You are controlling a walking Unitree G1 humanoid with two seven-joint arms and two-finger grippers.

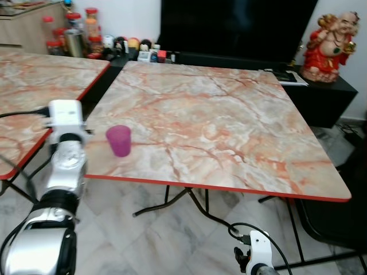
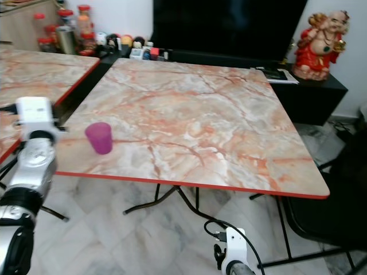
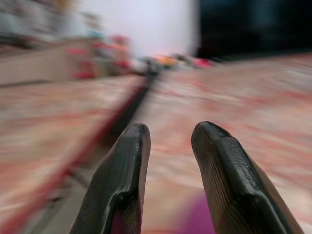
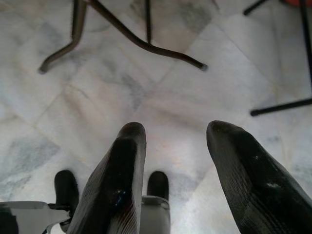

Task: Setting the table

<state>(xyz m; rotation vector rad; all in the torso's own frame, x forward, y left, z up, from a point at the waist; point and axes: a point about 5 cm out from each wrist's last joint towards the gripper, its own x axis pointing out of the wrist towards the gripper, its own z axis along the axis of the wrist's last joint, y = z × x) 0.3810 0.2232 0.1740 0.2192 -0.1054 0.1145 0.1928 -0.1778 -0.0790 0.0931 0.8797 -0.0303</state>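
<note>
1. My left gripper (image 3: 168, 146) is raised by the table's near corner, fingers spread, holding nothing.
2. The small purple plastic cup (image 1: 118, 140) stands just beside it on the marble-patterned red-edged table (image 1: 229, 114).
3. My right gripper (image 4: 175, 161) hangs low over the floor, fingers spread.

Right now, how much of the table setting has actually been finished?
Very little looks done. One purple cup stands upright near the front left corner of the marble table. The left tool is open beside that cup, holding nothing. The right tool hangs open over the floor. The remaining tabletop carries no plates or cutlery, so nearly everything is left.
</note>
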